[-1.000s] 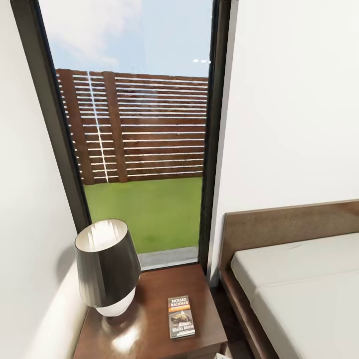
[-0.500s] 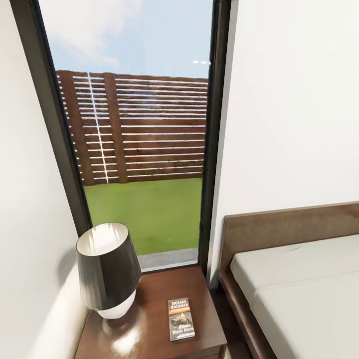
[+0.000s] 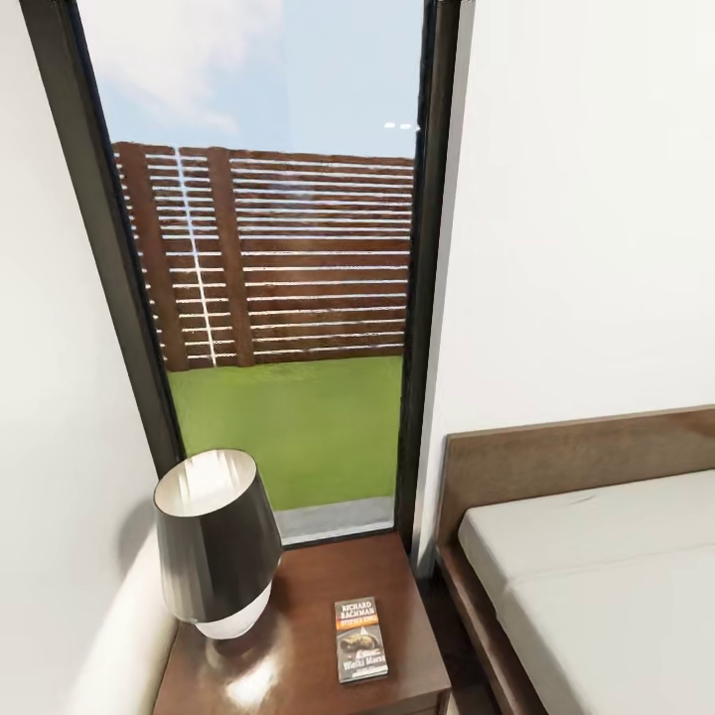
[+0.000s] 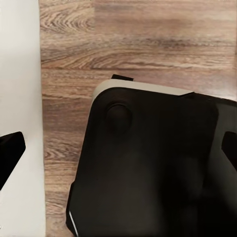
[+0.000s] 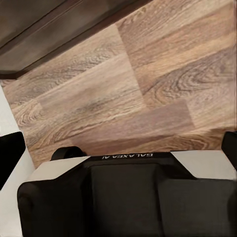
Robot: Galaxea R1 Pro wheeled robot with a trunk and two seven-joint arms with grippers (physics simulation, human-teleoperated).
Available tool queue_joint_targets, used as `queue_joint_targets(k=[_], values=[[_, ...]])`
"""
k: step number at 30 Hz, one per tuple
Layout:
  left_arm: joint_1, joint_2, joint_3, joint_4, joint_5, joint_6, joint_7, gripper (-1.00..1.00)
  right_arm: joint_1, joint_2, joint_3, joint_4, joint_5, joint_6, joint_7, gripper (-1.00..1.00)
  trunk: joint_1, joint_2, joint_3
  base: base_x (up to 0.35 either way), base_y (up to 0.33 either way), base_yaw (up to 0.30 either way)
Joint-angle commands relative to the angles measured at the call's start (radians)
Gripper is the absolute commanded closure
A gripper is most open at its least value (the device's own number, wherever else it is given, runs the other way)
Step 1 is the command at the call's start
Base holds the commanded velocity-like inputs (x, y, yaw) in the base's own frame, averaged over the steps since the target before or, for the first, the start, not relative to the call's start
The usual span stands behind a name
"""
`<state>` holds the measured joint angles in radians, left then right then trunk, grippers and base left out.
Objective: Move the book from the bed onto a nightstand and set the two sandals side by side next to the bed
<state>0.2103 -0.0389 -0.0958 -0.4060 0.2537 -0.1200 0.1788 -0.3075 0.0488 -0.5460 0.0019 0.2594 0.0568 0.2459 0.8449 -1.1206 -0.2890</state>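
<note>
The book (image 3: 360, 640) lies flat on the dark glossy nightstand (image 3: 318, 586), near its front right part, cover up with the orange band showing. The bed (image 3: 616, 576) with its off-white mattress and brown headboard stands right of the nightstand, a narrow gap between them. Nothing lies on the visible part of the mattress. The two sandals are out of view. My left gripper (image 4: 118, 158) and right gripper (image 5: 118, 158) both hang open over the wood floor, empty, with dark fingertips (image 4: 10, 153) (image 5: 10, 153) at the picture edges.
A black-shaded lamp (image 3: 216, 541) takes up the nightstand's left half. A tall window (image 3: 278, 298) is behind, with white walls on both sides. My own dark base (image 4: 148, 173) (image 5: 123, 197) sits under both grippers. A dark brown furniture edge (image 5: 49, 29) borders the floor.
The whole head picture has slid down slightly, so the camera has moved. The book stays in the same spot on the nightstand.
</note>
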Motion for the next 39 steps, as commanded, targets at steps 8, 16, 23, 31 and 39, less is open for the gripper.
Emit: queue_joint_targets(k=[8,16,23,31,39], values=[[0.000,0.001,-0.009,0.018,0.010,-0.026,0.007,-1.00,0.038,-0.021,-0.009,-0.002,0.008,0.004,0.001,-1.00,-0.031,0.056,0.024,0.000,0.000,0.000],[0.000,0.001,-0.009,0.030,0.010,-0.031,0.007,-1.00,0.096,-0.030,-0.009,0.004,0.008,0.004,0.001,-1.00,-0.061,0.112,0.049,0.000,0.000,0.000],[0.000,0.001,-0.009,0.040,0.010,-0.033,0.007,-1.00,0.128,-0.032,-0.009,0.006,0.007,0.005,0.001,-1.00,-0.088,0.161,0.071,0.000,0.000,0.000],[0.000,0.001,-0.009,0.044,0.010,-0.033,0.007,-1.00,0.143,-0.032,-0.009,0.000,0.006,0.005,0.001,-1.00,-0.119,0.217,0.096,0.000,0.000,0.000],[0.000,0.002,-0.007,0.046,0.011,-0.034,0.007,-1.00,0.146,-0.033,-0.009,-0.003,0.006,0.005,0.001,-1.00,-0.150,0.273,0.121,0.000,0.000,0.000]])
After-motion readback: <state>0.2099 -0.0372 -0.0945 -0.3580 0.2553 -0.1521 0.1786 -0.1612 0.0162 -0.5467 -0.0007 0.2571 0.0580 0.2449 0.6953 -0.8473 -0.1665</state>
